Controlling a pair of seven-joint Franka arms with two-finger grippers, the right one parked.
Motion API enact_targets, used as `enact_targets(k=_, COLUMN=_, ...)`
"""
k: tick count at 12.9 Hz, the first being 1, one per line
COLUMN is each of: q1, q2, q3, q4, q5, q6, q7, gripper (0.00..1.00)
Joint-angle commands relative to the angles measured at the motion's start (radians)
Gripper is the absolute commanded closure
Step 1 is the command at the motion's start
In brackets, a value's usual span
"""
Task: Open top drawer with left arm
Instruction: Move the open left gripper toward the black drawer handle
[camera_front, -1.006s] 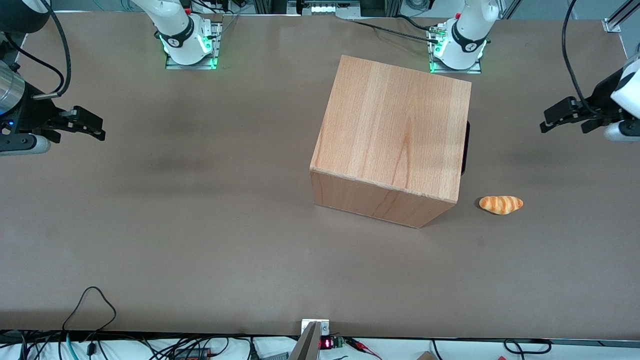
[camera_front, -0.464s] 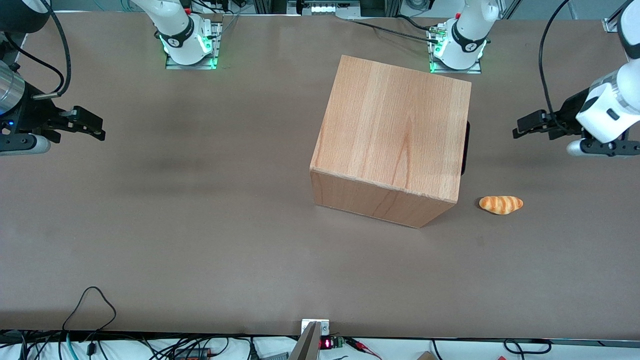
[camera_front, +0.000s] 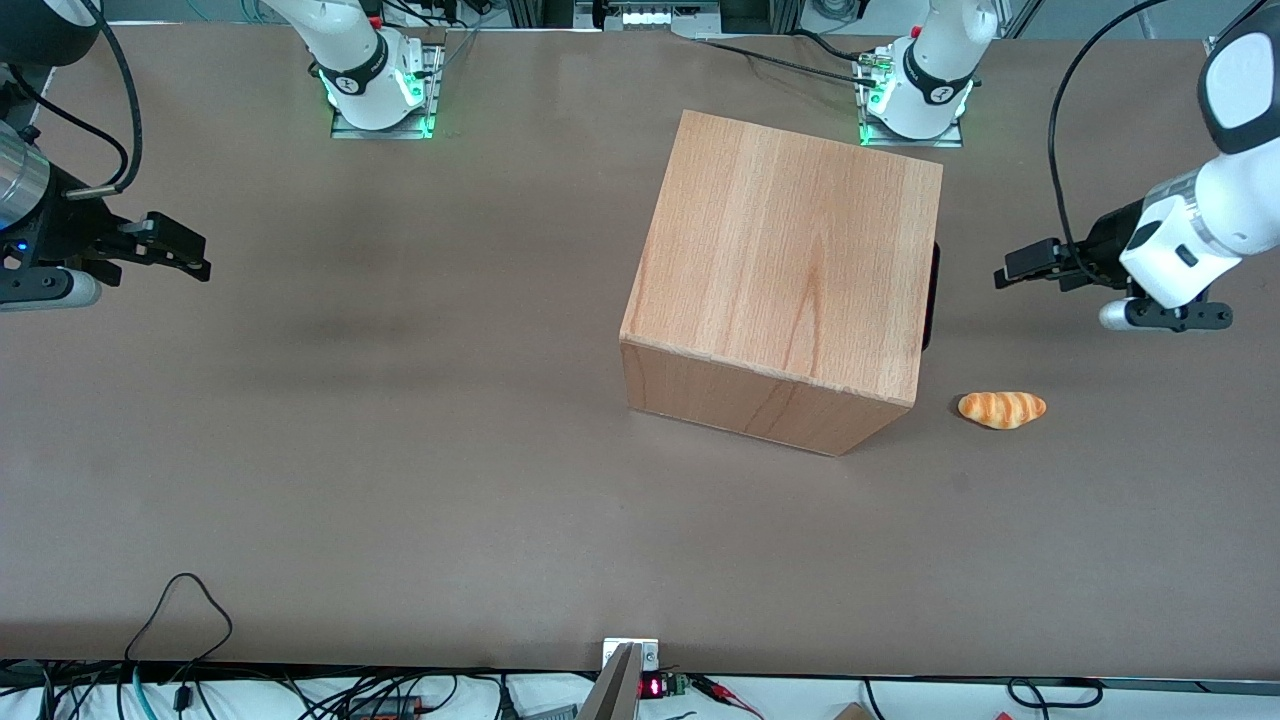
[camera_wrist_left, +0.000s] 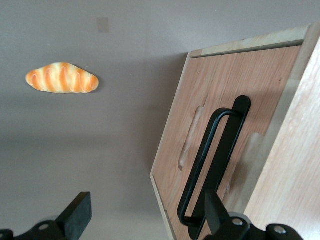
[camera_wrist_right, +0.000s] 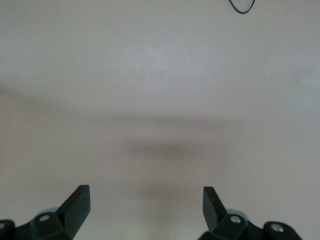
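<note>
- Since a second ago, the left arm (camera_front: 1205, 235) has swung in from the table's edge toward the cabinet (camera_front: 785, 270).
- Brown tabletop (camera_front: 400, 450) spans the scene; cables trail along its near edge.
- Top drawer (camera_wrist_left: 220, 135) sits closed, black handle (camera_wrist_left: 212, 167) facing the arm.
- Claw (camera_front: 1020, 268) hovers near the handle, fingers apart.
- Bread roll (camera_front: 1001, 408) lies beside the cabinet.

We see a brown table (camera_front: 400, 450) carrying a beech-coloured cabinet (camera_front: 790, 270) toward the working arm's end. A small orange-striped bread roll (camera_front: 1002, 409) lies just beside the cabinet's near corner. The gripper (camera_front: 1010, 272) hovers above the table, fingers spread.
</note>
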Motion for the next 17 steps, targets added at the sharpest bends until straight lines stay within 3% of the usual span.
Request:
enact_targets(k=1, q1=-0.001, q2=0.017, q3=0.0, q4=-0.035, q5=-0.053, q6=0.037, q7=0.024, gripper=0.0)
enact_targets(k=10, q1=-0.002, q2=0.052, q3=-0.005, q4=-0.095, q5=-0.098, q6=0.102, q7=0.177, gripper=0.0)
enact_targets(k=17, q1=-0.002, q2=0.068, q3=-0.006, q4=-0.124, q5=-0.184, q6=0.104, q7=0.346, gripper=0.0)
